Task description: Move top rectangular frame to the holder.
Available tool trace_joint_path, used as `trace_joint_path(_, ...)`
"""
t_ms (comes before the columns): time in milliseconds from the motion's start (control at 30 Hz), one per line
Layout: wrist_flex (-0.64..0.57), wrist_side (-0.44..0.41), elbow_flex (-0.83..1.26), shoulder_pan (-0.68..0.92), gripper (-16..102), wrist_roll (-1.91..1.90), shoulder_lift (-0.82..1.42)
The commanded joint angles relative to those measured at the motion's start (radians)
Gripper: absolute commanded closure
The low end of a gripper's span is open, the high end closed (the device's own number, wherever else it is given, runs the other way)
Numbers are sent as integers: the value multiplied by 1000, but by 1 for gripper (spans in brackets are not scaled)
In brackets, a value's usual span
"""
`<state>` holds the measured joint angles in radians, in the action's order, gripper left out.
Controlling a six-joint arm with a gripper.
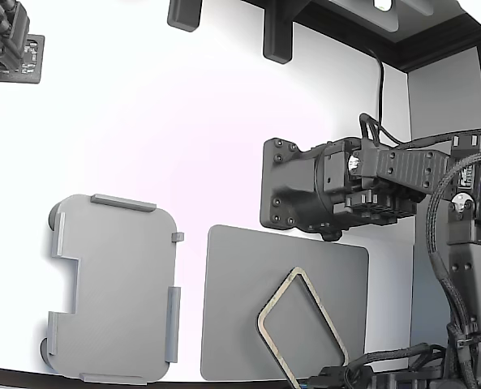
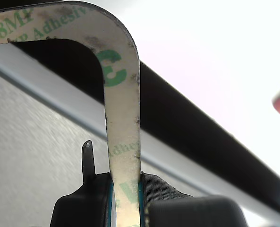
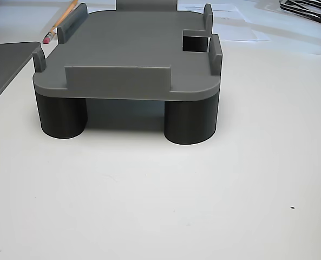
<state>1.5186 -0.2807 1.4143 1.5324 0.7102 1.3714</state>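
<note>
Your claw (image 2: pixel 125 201) sits at the lower centre of the wrist view, its two dark pads pinched tight on one side of the top rectangular frame (image 2: pixel 123 123); the strip runs up from between the pads and bends round a rounded corner toward the upper left, green lettering showing on its pale face. In the exterior view you see the frame (image 1: pixel 301 324) at the lower centre, tilted on a corner above the dark grey mat (image 1: pixel 248 300), its lower end lost among the cables at the bottom edge; whether it touches the mat there you cannot tell. The holder (image 1: pixel 114 288) lies at the lower left of that view, just beside the mat on the white desk (image 1: pixel 183 138), apart from the frame. In the other view the holder (image 3: pixel 128 49) fills the upper half, raised on dark round feet, with raised tabs along its rim and nothing on its surface; a pencil (image 3: pixel 60 21) lies behind it at the upper left.
</note>
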Motion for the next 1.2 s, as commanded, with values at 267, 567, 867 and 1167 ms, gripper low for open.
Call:
trace_joint_path(267,104,-400,87,-137,97,-1273,278)
trace_joint_path(567,81,-325,147,-408,98,-1577,505)
trace_joint_path(867,-78,-216,221,-640,98,-1552,581)
trace_joint_path(1167,-44,-91,104,-834,98,-1948,422)
